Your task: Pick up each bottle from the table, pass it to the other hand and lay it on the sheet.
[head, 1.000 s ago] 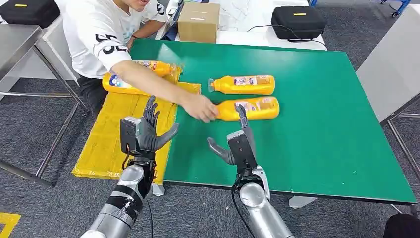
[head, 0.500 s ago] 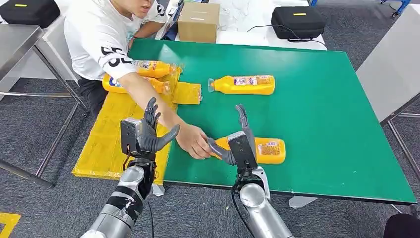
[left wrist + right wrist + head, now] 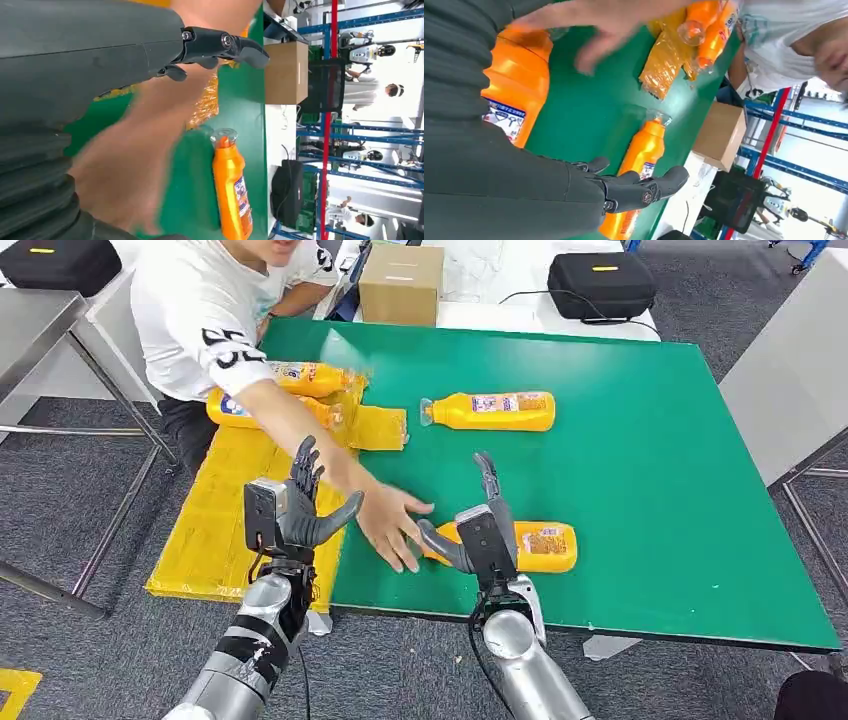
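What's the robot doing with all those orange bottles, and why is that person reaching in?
The robot's right hand is open, raised just in front of an orange bottle lying near the front edge of the green table. A person's hand is moving above the table beside that bottle. The left hand is open too, holding nothing. Another bottle lies farther back, and two bottles lie on the yellow sheet.

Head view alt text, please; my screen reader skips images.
A person's hand reaches over the green table beside an orange bottle lying behind the robot's open right hand. The left hand is open over the yellow sheet, where two bottles lie.
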